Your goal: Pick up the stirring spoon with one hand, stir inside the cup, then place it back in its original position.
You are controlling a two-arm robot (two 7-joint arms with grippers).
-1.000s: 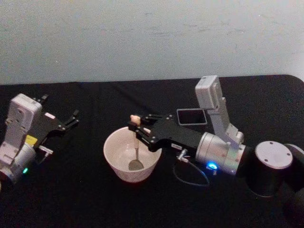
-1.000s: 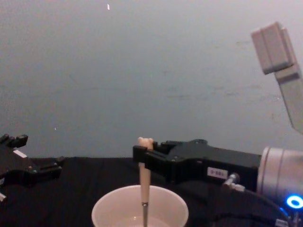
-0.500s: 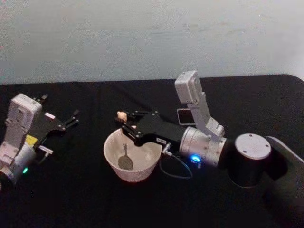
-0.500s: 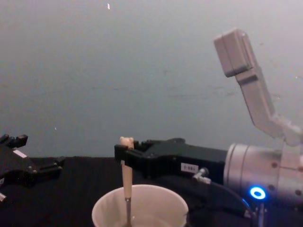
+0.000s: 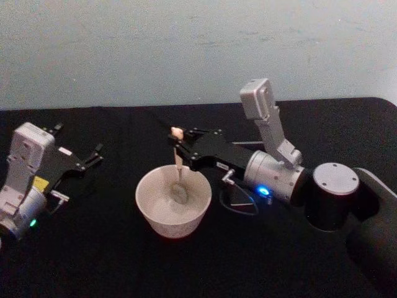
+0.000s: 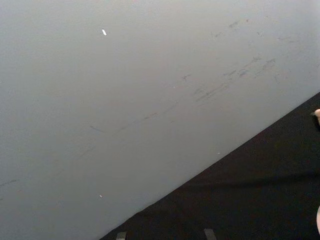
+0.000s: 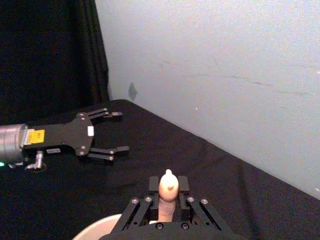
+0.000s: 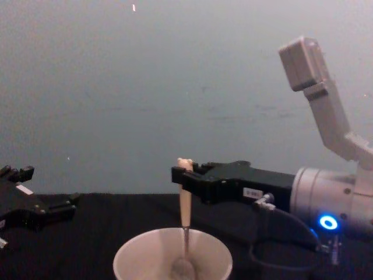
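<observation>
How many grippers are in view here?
2. The right gripper holds the stirring spoon upright in the cup; the left gripper hangs open on the robot's left, apart from the cup.

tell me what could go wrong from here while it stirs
1. The right gripper pinches the spoon high on its handle, under the bear head; a knock on the cup wall might twist it loose.
2. The cup stands free on the black table; a wide stir could shove or tip it.
3. The cable looping under the right wrist hangs near the rim and may snag.
The left gripper rests open far to the left, no threat.
</observation>
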